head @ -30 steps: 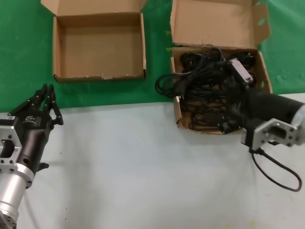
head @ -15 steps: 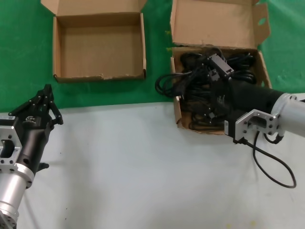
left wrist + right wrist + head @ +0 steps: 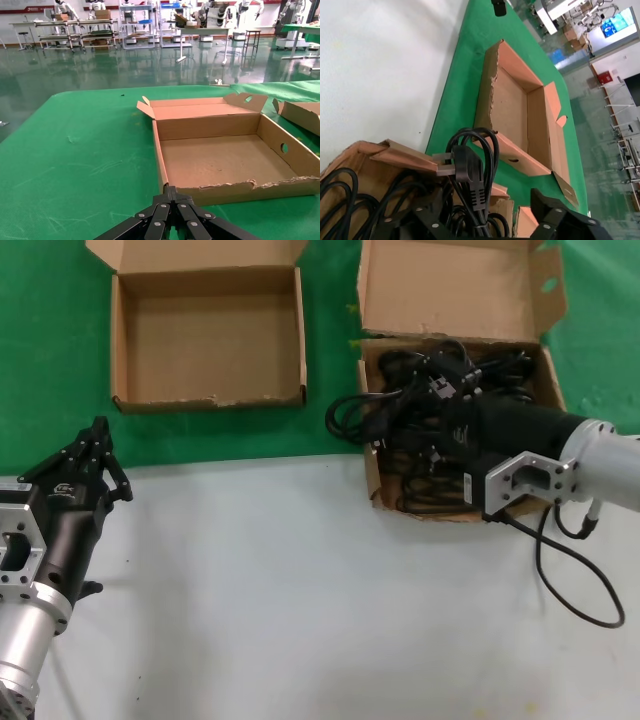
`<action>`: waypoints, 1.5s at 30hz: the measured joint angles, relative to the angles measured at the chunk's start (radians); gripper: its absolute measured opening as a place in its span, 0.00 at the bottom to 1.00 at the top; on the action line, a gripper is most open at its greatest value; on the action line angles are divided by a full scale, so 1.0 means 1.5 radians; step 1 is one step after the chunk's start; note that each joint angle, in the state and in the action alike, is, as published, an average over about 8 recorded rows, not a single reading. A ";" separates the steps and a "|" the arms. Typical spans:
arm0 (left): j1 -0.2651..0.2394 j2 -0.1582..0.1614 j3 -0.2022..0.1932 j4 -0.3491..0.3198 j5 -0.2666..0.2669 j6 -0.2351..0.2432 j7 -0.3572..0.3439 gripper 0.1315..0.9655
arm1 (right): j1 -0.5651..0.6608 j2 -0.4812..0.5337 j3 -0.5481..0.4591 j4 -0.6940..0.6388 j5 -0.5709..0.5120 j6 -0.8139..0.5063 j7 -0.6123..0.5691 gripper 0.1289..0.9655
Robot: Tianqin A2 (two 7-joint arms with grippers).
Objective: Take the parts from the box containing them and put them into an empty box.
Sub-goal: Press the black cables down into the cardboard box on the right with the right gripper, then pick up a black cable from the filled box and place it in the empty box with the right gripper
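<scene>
Head view, right gripper [image 3: 437, 392] spread open down among coiled black cables [image 3: 400, 410] in wide cardboard box [image 3: 452, 285], left gripper [image 3: 97, 432] clenched, parked near smaller box [image 3: 207, 330].

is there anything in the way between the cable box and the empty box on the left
Only a loop of cable hanging over the cable box's edge: otherwise bare green cloth separates the wide brown cardboard box of coiled black cables from the smaller square cardboard box. The right gripper is among the cables; the left gripper waits nearer, off that line.
</scene>
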State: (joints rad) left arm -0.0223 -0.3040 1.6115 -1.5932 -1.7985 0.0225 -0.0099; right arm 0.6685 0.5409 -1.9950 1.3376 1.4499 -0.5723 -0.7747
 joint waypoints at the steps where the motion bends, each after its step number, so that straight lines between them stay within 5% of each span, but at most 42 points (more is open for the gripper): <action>1: 0.000 0.000 0.000 0.000 0.000 0.000 0.000 0.02 | 0.002 -0.001 -0.001 -0.003 -0.002 0.001 0.001 0.69; 23: 0.000 0.000 0.000 0.000 0.000 0.000 0.000 0.02 | 0.018 -0.013 -0.016 -0.028 -0.024 0.012 0.011 0.15; 35: 0.000 0.000 0.000 0.000 0.000 0.000 0.000 0.02 | 0.036 0.010 0.005 0.122 -0.123 -0.030 0.227 0.10; 45: 0.000 0.000 0.000 0.000 0.000 0.000 0.000 0.02 | 0.133 -0.068 -0.011 0.171 -0.217 -0.092 0.394 0.10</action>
State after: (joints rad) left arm -0.0223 -0.3040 1.6115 -1.5932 -1.7985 0.0225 -0.0099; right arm 0.8673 0.4389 -2.0117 1.5943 1.1242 -0.7111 -0.1830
